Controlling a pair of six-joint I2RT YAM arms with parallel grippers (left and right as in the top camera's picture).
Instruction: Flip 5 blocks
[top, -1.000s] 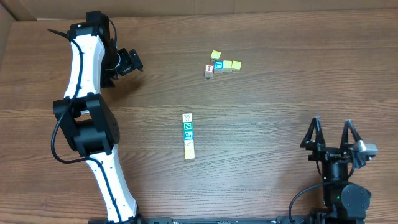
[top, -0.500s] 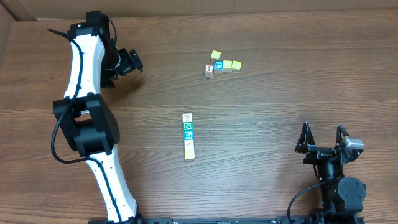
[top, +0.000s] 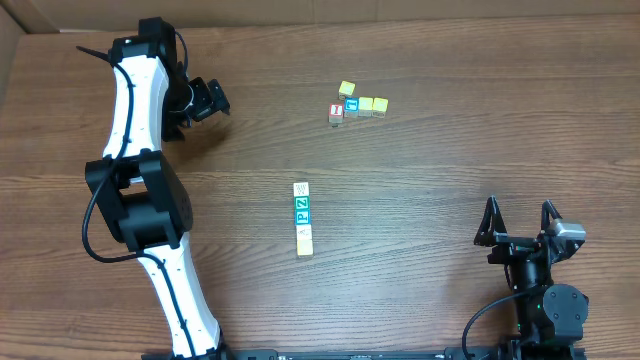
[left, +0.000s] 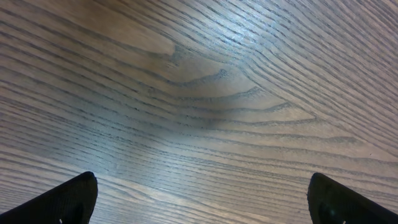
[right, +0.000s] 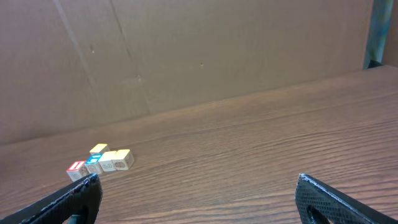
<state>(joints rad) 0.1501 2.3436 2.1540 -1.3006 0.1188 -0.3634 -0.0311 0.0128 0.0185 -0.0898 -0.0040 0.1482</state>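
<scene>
Wooden blocks (top: 303, 218), 5 of them, lie touching in 1 straight column at the middle of your surface (top: 450, 150). Your left pincer (top: 214, 98) hangs spread wide, well apart at far left; your right pincer (top: 519, 208) stands spread wide at near right.

Left pincer (top: 211, 99) and right pincer (top: 519, 208) both gape wide.

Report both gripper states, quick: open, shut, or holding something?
Left gripper: open, holding nothing.
Right gripper: open, holding nothing.
</scene>
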